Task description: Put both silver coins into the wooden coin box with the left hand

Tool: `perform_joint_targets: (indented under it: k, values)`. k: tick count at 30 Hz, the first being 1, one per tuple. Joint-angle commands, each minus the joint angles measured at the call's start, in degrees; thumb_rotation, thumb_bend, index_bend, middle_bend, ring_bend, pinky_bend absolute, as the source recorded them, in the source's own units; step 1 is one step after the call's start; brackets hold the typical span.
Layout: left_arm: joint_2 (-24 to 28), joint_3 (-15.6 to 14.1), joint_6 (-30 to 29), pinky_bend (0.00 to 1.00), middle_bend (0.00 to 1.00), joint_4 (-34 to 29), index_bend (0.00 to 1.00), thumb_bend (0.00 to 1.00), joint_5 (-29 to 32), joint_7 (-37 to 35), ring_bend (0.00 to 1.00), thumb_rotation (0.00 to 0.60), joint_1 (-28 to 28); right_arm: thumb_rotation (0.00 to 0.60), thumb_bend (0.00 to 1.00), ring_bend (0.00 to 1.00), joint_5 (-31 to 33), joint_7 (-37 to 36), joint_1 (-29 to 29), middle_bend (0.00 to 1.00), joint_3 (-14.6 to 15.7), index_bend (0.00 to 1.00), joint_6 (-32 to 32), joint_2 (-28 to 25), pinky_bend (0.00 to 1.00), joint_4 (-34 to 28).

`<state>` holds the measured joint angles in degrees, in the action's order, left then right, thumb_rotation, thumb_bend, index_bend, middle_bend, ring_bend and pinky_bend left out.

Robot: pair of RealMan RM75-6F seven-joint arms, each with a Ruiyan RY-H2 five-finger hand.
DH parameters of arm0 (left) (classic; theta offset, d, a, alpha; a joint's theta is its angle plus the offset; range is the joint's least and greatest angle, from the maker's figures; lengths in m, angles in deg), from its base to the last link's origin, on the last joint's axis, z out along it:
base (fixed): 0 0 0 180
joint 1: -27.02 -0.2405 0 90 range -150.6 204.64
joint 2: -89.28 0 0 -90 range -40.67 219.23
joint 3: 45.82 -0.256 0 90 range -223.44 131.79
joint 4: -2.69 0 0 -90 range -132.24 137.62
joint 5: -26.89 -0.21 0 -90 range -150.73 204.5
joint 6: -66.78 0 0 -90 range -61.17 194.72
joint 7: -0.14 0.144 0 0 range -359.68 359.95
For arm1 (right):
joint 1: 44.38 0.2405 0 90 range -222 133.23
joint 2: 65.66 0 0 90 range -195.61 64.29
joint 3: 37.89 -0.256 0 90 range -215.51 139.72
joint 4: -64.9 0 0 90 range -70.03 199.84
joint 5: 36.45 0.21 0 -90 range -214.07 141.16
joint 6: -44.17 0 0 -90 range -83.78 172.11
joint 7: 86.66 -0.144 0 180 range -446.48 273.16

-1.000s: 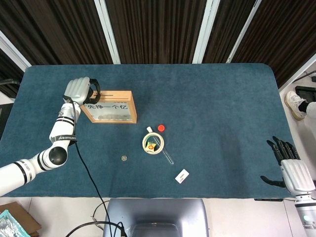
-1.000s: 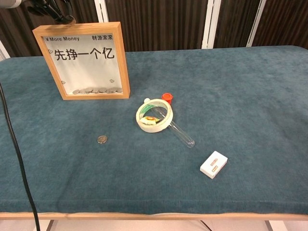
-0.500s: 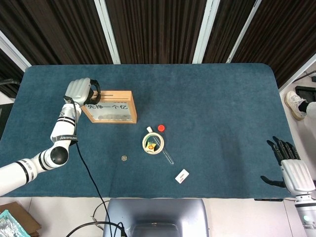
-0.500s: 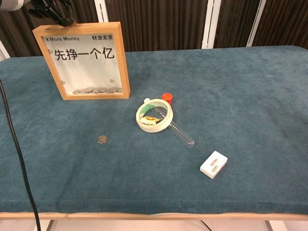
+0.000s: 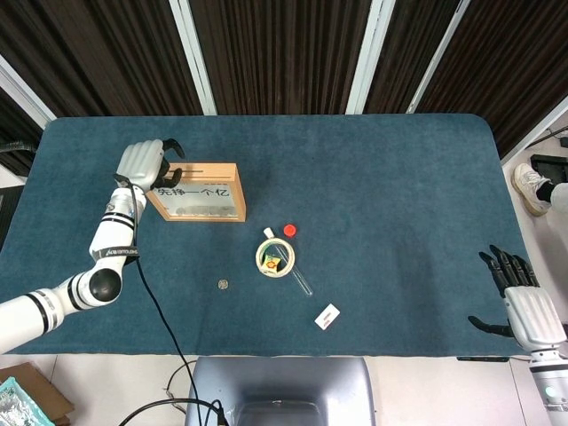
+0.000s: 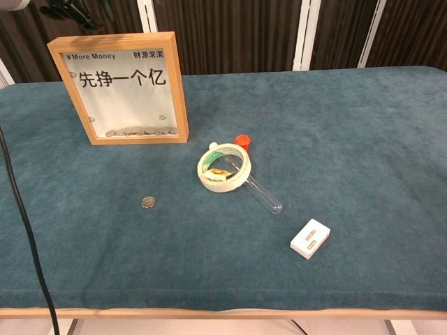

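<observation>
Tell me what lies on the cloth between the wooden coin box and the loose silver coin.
Nothing: both views show bare blue cloth between the wooden coin box and the silver coin.

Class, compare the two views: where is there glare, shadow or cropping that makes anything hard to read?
Head view: even light; the coin box front is foreshortened and washed pale. Chest view: its lettering reads sharply, the test tube carries faint highlights, and the left hand is cropped, dark against the wall.

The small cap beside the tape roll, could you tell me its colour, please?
Red cap, clearest in the chest view.
</observation>
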<state>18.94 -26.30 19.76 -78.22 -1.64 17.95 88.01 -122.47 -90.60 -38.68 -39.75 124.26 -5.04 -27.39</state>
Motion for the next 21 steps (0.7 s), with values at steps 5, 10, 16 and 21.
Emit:
perform_joint_targets:
  k: [5,10,16,21]
  values:
    - [3.3,-1.6,-17.1,1.00,1.00,-16.5,0.44,0.40,-23.3,-9.9,1.00,0.600,-11.3,0.600,0.10,0.00,-0.5,0.6,0.0,0.00,0.3,0.00,0.1,0.1,0.02,-0.3]
    - [2.6,-9.2,-22.4,1.00,1.00,-21.4,0.45,0.40,-34.6,-11.9,1.00,0.600,-18.5,0.600,0.10,0.00,-1.1,1.3,0.1,0.00,0.5,0.00,0.3,0.4,0.02,-0.6]
    - [-3.8,-16.8,-22.1,1.00,1.00,-17.9,0.45,0.40,-41.1,-17.2,1.00,0.600,-24.3,0.600,0.10,0.00,-2.1,2.8,0.3,0.00,1.0,0.00,0.0,1.0,0.02,-0.9]
    - [-11.8,-19.6,-20.0,1.00,1.00,-9.5,0.45,0.40,-44.0,-21.5,1.00,0.600,-26.6,0.600,0.10,0.00,-2.7,3.5,0.2,0.00,1.4,0.00,0.3,1.3,0.02,-1.0]
